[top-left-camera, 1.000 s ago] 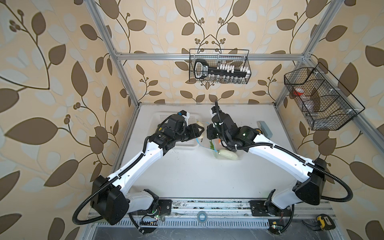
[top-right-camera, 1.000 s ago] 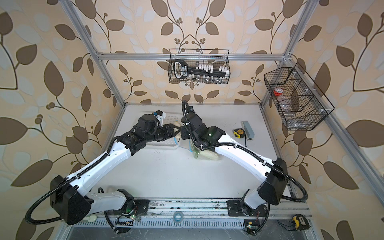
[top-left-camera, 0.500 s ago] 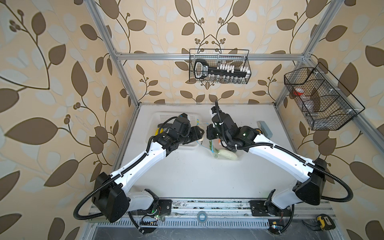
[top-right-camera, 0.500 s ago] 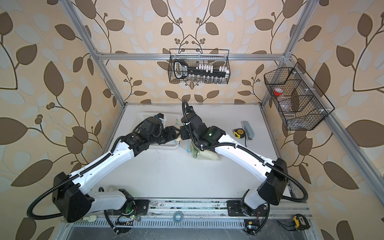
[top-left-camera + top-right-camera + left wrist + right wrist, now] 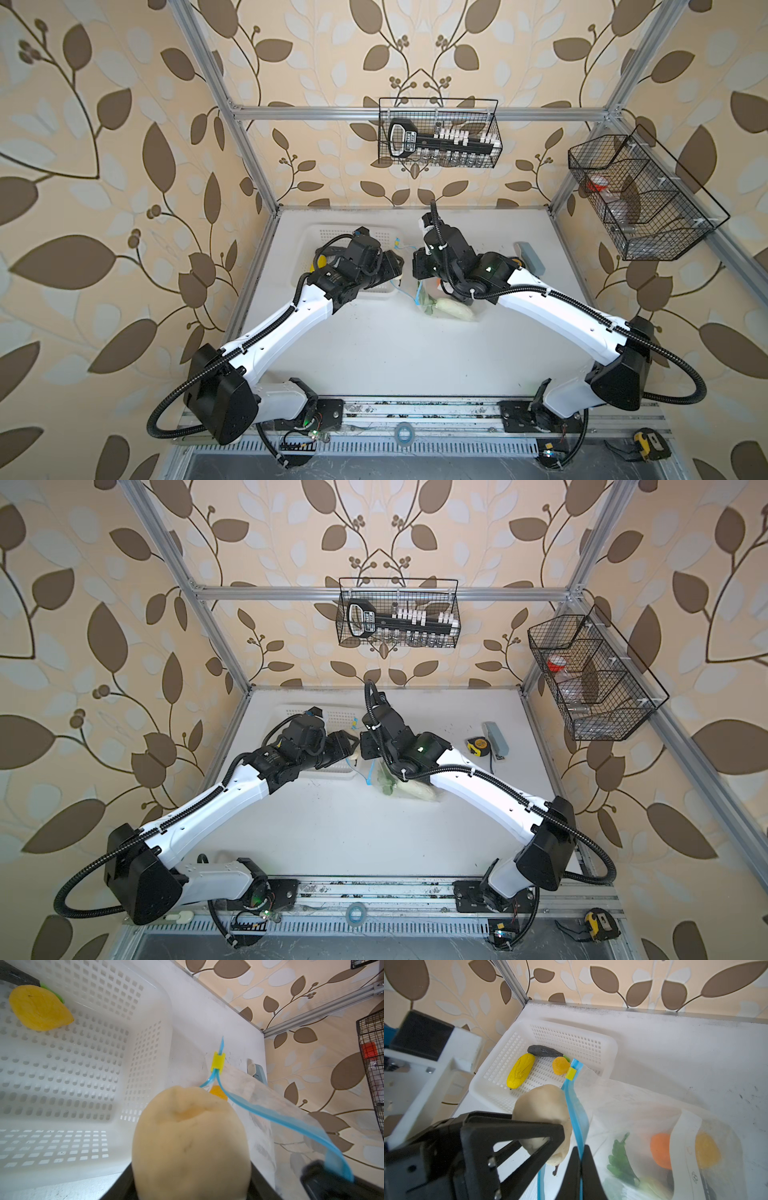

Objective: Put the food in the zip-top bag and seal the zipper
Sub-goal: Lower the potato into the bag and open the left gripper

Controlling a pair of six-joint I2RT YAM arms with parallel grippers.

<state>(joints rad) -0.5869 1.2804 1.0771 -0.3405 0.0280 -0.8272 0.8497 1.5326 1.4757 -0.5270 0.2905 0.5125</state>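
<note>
Pear (image 5: 191,1142) sits clamped in left gripper (image 5: 391,270) beside zip-top bag (image 5: 633,1109); right gripper (image 5: 581,1153) pinches the zipper (image 5: 574,1105).

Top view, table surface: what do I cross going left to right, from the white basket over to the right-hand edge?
White basket → pear held in the left gripper → zip-top bag, its zipper pinched by the right gripper → yellow tape measure → grey-blue block.
</note>
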